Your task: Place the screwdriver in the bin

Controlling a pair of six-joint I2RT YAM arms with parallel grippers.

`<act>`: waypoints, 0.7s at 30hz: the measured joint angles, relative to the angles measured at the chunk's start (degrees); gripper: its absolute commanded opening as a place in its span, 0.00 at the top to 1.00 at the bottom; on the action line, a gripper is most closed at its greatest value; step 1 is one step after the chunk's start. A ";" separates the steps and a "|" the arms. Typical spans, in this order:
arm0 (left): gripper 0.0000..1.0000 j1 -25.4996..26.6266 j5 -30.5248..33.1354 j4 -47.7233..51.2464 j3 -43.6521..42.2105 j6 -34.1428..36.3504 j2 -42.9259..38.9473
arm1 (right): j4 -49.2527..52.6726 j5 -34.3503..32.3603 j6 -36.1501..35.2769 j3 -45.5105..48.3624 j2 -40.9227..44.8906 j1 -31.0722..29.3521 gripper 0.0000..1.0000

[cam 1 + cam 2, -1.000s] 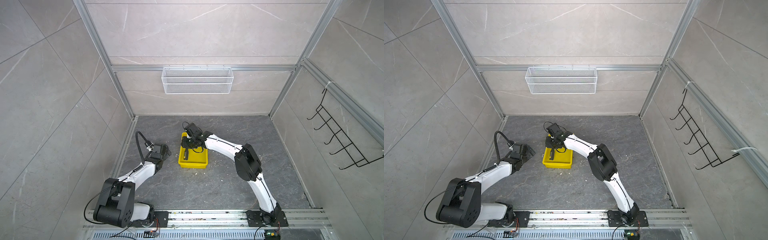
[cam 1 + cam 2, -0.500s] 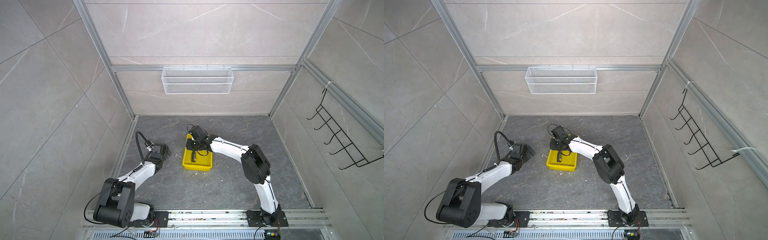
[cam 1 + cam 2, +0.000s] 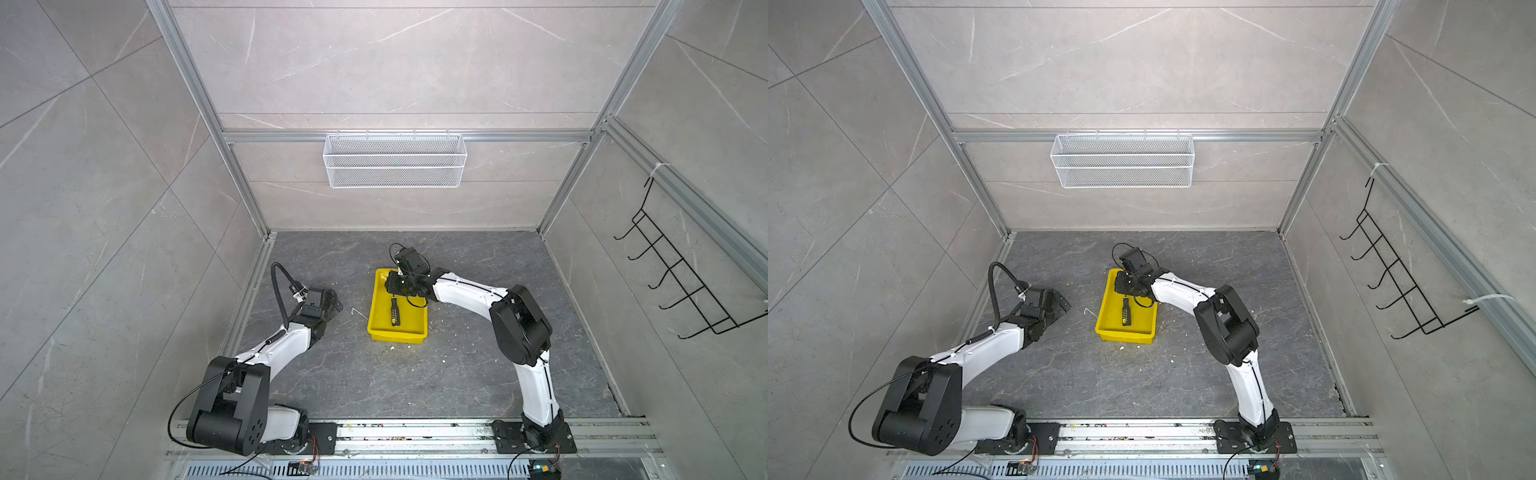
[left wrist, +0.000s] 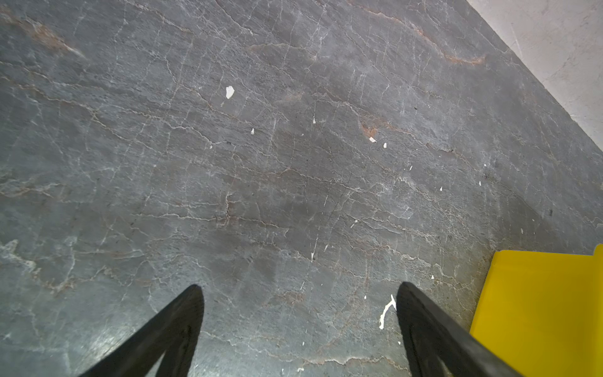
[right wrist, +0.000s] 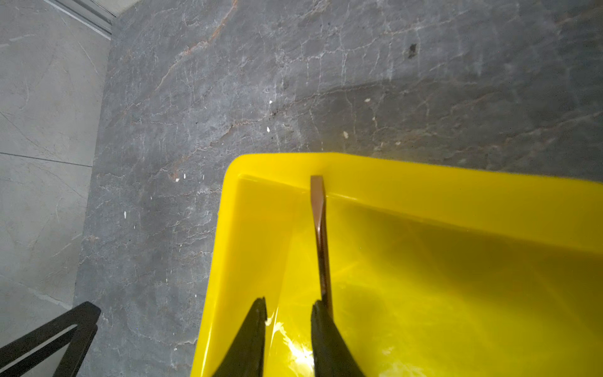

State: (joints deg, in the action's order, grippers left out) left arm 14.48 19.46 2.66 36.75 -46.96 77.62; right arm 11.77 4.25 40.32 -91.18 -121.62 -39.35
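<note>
Right wrist view: right gripper pinched narrow, nothing between the jaws, low over the bin.
Inside, just beside one finger: the screwdriver, likely light, stiff, slick on the thin shaft, best taken by the stubby handle. Long axis along the bin, flat tip at the far wall, handle toward the arm bases.

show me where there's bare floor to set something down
Widest bare floor: between the bin and the front rail. Also bare beyond the bin, toward the back wall. Crowded: the bin's far end under the right gripper, and the gap beside the left gripper.
</note>
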 measured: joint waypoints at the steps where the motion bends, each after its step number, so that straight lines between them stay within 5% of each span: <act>1: 0.06 0.00 -0.02 0.00 0.00 0.00 0.00 | 0.63 -0.17 0.00 -0.28 -0.02 0.00 0.72; 15: 0.06 0.00 -0.02 0.02 0.00 0.00 0.00 | 6.08 1.36 -3.89 -1.53 -3.43 -0.28 0.69; 19: 0.06 0.00 -0.04 0.00 0.00 0.02 0.00 | 9.97 0.57 -6.47 -2.99 -0.37 -0.92 0.63; 21: 0.05 0.00 -0.02 0.02 0.00 0.00 0.00 | 10.75 -0.52 -7.80 -3.04 3.02 -0.94 0.53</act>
State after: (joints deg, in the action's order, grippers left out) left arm 14.48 19.44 2.68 36.75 -46.96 77.62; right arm 22.52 3.73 32.51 -94.21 -118.61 -40.29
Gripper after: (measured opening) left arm 0.942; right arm 0.393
